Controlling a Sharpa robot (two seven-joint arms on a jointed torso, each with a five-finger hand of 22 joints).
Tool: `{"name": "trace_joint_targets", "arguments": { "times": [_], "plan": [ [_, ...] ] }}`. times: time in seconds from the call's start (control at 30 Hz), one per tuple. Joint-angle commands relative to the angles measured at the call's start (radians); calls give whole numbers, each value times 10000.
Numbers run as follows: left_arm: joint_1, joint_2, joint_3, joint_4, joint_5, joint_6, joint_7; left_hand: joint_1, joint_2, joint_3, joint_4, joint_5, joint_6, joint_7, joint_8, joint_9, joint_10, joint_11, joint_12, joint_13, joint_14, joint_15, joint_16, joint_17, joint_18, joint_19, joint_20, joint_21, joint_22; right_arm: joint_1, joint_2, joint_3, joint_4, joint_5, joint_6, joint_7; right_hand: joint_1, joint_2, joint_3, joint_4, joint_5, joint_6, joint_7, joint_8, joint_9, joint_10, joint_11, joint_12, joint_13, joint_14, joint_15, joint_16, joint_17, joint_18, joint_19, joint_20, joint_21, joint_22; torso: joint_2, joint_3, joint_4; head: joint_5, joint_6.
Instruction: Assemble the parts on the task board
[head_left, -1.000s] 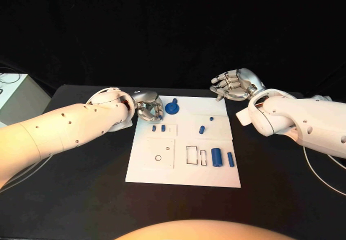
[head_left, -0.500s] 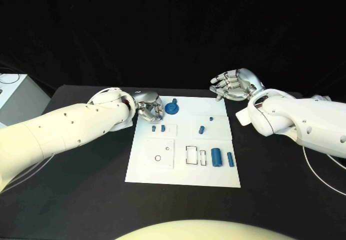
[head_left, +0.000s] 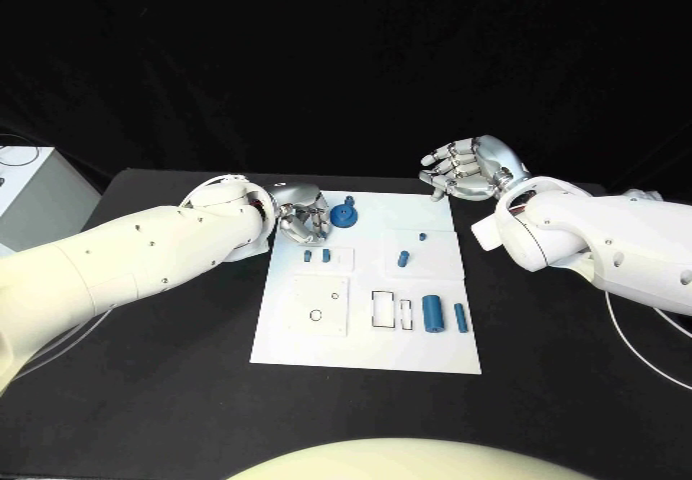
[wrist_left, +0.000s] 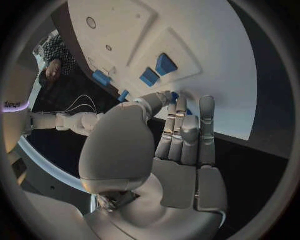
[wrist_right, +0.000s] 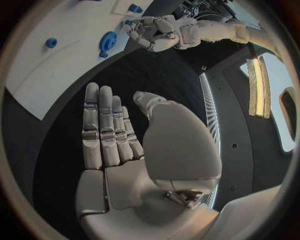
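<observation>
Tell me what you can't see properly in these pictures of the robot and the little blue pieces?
- Head view: whether the left hand touches the round blue part; its curled fingers hide the contact.
- Head view: the shapes of the two small blue pegs are too small to tell.
- Left wrist view: the task board is cut off by the circle's rim.

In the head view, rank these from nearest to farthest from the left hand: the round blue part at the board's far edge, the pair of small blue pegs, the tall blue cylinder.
From the left hand:
1. Round blue part, just beside the fingers at the board's far edge.
2. Pair of small blue pegs, a little nearer the robot, on the board's left half.
3. Tall blue cylinder, on the board's right half, toward its near edge.
</observation>
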Motion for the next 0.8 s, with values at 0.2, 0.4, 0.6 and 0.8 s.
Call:
{"name": "trace_joint_targets", "arguments": {
  "times": [0.2, 0.4, 0.6, 0.8],
  "plan": [
    [-79, 21, -58, -12, -175, 436, -34, 18, 107, -100, -48, -5, 168, -58, 16, 66, 178, -11, -63, 68, 37, -7, 6, 38, 128, 44, -5, -30, 33, -4, 3, 3, -6, -26, 90, 65, -81, -7, -5, -83, 37, -29, 70, 30, -19, 73, -2, -66, -41, 50, 12, -78, -18, 43, 88, 21, -83, -36, -3, 3, 7, -17, -13],
    [-81, -4, -60, -38, -185, 434, -87, 17, 98, -109, -55, -5, 163, -60, 5, 70, 176, -11, -77, 73, 24, -9, -1, 12, 136, 24, -7, -44, 5, -6, 1, 3, -12, -26, 93, 62, -81, -7, -5, -83, 37, -29, 70, 30, -19, 73, -2, -66, -41, 50, 12, -78, -18, 43, 88, 21, -83, -36, -6, 5, 6, -15, -3],
    [-81, -26, -62, -43, -160, 344, -103, -35, 31, -137, -86, 7, -394, 23, -451, -16, 128, 46, -244, 162, 25, 37, 20, 56, 135, 1, 6, -80, -33, -9, -11, 3, -23, -26, 102, 60, -81, -7, -5, -83, 37, -29, 70, 30, -19, 73, -2, -66, -41, 50, 12, -78, -18, 43, 88, 21, -83, -36, -12, -1, 16, -14, 23],
    [-81, -71, -58, 11, -131, 210, -105, -127, -79, -150, -84, 19, -1103, 89, -989, -126, 60, 39, -374, 297, -20, 44, 35, 29, 145, -25, 13, -127, -85, -15, -12, 3, -40, -27, 163, 32, -95, -9, -7, -107, 35, -28, 75, 34, -27, 69, 7, -103, -113, 35, 23, -140, -27, 40, 84, 31, -128, -93, -14, 1, 2, -4, 29]
  ]
}}
